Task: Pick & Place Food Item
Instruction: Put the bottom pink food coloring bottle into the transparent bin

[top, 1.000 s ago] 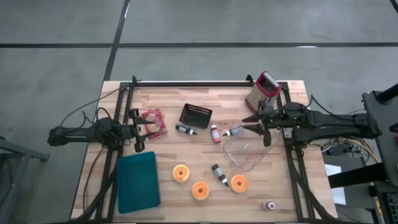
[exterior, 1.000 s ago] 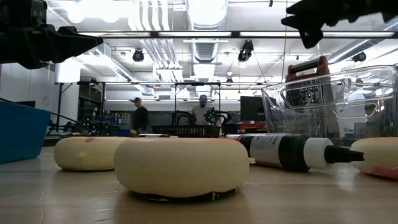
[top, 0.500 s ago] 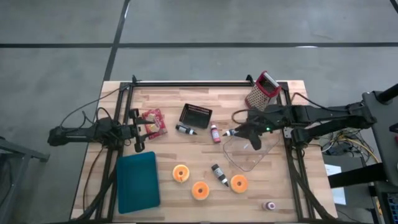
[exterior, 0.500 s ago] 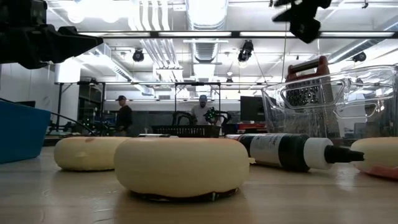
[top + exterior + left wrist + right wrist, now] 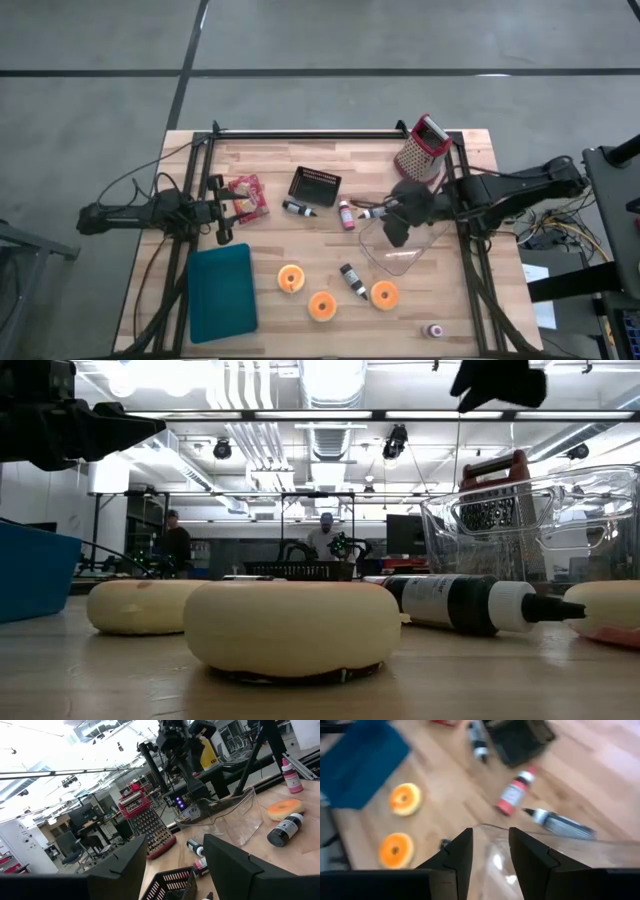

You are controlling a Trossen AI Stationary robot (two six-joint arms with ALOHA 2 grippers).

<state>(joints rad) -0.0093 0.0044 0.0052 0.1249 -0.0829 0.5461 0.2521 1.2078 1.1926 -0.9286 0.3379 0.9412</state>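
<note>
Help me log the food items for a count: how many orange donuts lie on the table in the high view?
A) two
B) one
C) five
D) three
D: the high view shows three orange donuts on the table, one beside the blue tray, one nearer the front edge, and one just below the clear container.

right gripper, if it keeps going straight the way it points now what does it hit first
Most likely the clear container's rim, which lies between the open right gripper's fingers; past it are the red bottle and bare table. Depth is uncertain.
</note>
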